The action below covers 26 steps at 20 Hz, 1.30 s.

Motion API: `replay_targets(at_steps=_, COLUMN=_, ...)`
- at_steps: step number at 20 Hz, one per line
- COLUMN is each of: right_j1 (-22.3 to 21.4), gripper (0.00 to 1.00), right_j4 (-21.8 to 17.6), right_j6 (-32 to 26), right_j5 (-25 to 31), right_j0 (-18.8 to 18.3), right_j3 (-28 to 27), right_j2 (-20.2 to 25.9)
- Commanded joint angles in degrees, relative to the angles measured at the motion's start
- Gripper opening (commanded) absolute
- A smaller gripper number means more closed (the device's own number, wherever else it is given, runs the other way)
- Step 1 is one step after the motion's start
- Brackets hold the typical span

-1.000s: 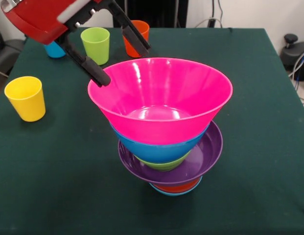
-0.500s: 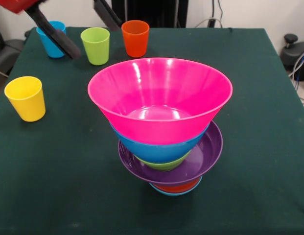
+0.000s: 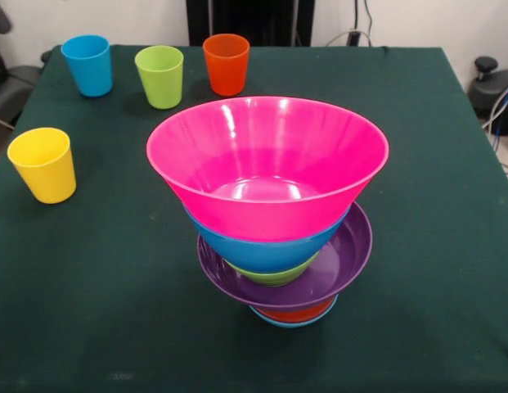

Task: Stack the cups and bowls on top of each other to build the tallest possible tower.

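From my remote station, I see neither the arm nor the gripper in the front view, so I cannot tell whether its jaws are spread or pressed together.

The tower stands on the dark green cloth-covered table, nearer the camera than the cups and roughly central. I count 6 bowls in it, listed from the bottom up:

1. A small light-blue plastic bowl, of which only a thin rim edge shows.
2. A small orange plastic bowl, seated in the light-blue one.
3. A wide, shallow purple plastic bowl, resting on the orange one and tilted, with its right side raised.
4. A small green plastic bowl, sitting in the purple one.
5. A deep blue plastic bowl, nested on the green one.
6. A large glossy pink plastic bowl, on top, open side up and empty.

I see 4 upright tapered plastic cups standing apart from the tower. 3 form a row along the far part of the table: a blue cup, a lime green cup and an orange cup. A yellow cup stands alone near the left edge, closer to the camera. None of the 4 touches another.
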Motion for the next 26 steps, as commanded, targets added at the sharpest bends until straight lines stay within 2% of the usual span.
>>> replay_targets(at_steps=1, right_j1=-4.6, gripper=1.00, right_j4=-6.5, right_j6=7.8, right_j5=-14.3, right_j0=1.7, right_j3=11.9, right_j2=-8.2)
replay_targets(at_steps=3, right_j1=-4.8, gripper=1.00, right_j4=-8.1, right_j6=9.5, right_j5=-19.5, right_j0=2.8, right_j3=12.8, right_j2=-9.6)
replay_targets(at_steps=6, right_j1=-4.5, gripper=1.00, right_j4=-9.1, right_j6=11.9, right_j5=-24.3, right_j0=5.2, right_j3=12.5, right_j2=-12.0)
replay_targets(at_steps=14, right_j1=-3.9, gripper=1.00, right_j4=-8.6, right_j6=15.3, right_j5=-33.7, right_j0=10.3, right_j3=12.5, right_j2=-18.1)
replay_targets(at_steps=22, right_j1=-5.9, gripper=1.00, right_j4=-6.9, right_j6=18.9, right_j5=-37.0, right_j0=14.2, right_j3=13.5, right_j2=-23.0)
replay_targets(at_steps=26, right_j1=-5.0, gripper=1.00, right_j4=-7.3, right_j6=19.6, right_j5=-39.0, right_j0=15.5, right_j3=12.9, right_j2=-24.9)
